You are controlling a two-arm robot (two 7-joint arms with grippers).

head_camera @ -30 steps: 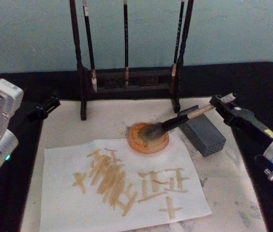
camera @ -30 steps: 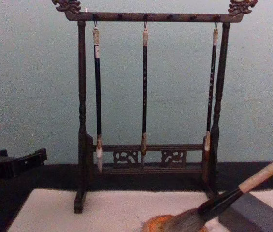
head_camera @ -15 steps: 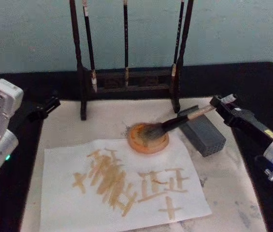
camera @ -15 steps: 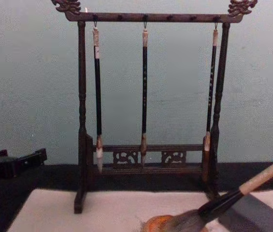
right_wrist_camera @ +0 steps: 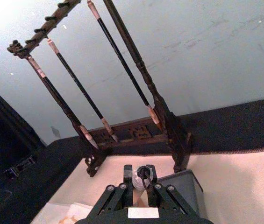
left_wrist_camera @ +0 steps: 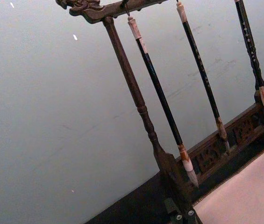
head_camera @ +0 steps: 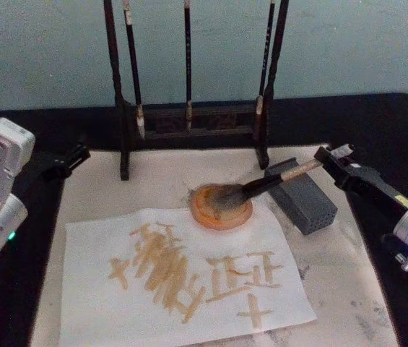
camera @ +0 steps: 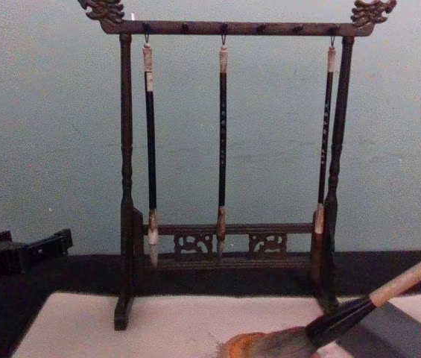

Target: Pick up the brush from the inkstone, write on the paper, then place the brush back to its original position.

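Right end effector is clenched on the tan tail of the brush, out at the right side of the mat. The brush slants low: bristles down in the orange inkstone, black section leaning across the grey block. The paper lies just in front of the inkstone, covered in tan strokes. Left end effector sits off the mat's left edge, well apart; its grip, open and empty.
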